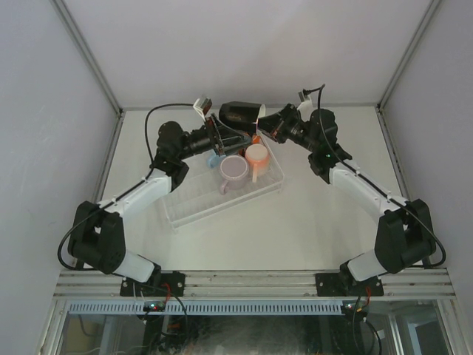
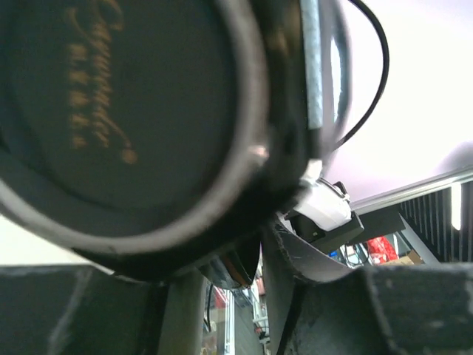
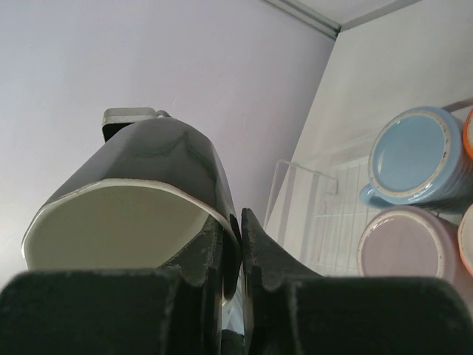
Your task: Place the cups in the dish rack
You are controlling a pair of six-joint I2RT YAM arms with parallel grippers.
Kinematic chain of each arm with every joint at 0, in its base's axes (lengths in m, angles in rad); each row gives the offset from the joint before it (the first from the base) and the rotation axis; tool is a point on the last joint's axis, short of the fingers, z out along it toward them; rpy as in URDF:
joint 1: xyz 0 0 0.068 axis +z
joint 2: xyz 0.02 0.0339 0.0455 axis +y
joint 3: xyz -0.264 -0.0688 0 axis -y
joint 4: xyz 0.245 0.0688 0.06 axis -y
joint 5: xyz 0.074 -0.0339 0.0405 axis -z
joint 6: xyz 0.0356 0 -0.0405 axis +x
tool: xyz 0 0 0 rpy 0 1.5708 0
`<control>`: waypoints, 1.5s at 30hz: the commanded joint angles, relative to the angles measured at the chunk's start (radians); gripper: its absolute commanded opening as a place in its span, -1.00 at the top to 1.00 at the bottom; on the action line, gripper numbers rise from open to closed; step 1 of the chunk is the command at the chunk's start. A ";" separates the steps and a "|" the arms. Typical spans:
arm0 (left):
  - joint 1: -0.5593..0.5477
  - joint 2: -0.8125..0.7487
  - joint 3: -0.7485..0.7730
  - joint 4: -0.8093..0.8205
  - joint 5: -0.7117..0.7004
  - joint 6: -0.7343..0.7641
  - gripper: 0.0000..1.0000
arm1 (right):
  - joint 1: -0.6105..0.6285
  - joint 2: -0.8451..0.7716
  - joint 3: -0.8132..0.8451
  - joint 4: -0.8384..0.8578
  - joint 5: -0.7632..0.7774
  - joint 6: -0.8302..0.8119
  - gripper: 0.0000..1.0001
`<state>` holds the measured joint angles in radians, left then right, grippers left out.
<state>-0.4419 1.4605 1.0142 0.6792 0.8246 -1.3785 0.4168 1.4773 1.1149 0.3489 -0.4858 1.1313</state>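
The black mug (image 1: 240, 114) with a cream inside hangs in the air, on its side, above the far end of the dish rack (image 1: 194, 205). My right gripper (image 1: 261, 124) is shut on its rim, one finger inside and one outside (image 3: 240, 225). My left gripper (image 1: 219, 137) is open right at the mug's base, which fills the left wrist view (image 2: 126, 111) just above the spread fingers (image 2: 295, 288). In the rack stand the lilac mug (image 1: 234, 168), the peach mug (image 1: 256, 155), the blue mug (image 3: 414, 154), partly hidden under my left arm, and the orange mug (image 3: 468, 133).
The rack lies diagonally at the table's middle, its near left part holding no mugs (image 1: 199, 196). White walls (image 1: 244, 52) close in the back and sides. The rack's wire end (image 3: 307, 194) shows to the right of the black mug in the right wrist view.
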 commanded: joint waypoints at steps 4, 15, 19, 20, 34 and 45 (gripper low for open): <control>-0.009 0.009 0.026 0.164 -0.028 -0.018 0.56 | 0.077 -0.046 -0.010 -0.033 -0.076 -0.142 1.00; 0.030 -0.024 -0.023 0.175 -0.062 0.005 1.00 | 0.072 -0.041 -0.010 -0.068 -0.089 -0.175 0.65; 0.061 -0.081 -0.046 0.053 -0.077 0.108 0.99 | 0.059 -0.040 -0.010 -0.088 -0.092 -0.179 0.33; 0.068 -0.092 -0.050 0.019 -0.077 0.134 1.00 | 0.057 -0.040 -0.012 -0.098 -0.090 -0.182 0.28; 0.126 -0.263 -0.010 -0.760 -0.233 0.695 1.00 | -0.026 -0.062 -0.122 -0.165 -0.095 -0.220 0.05; 0.154 -0.284 0.121 -1.221 -0.569 1.063 0.99 | -0.114 -0.158 -0.170 -0.290 -0.080 -0.351 -0.17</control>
<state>-0.3050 1.2324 1.0100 -0.4656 0.3950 -0.5011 0.3264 1.3869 0.9371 0.0757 -0.5617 0.8658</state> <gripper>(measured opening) 0.240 0.572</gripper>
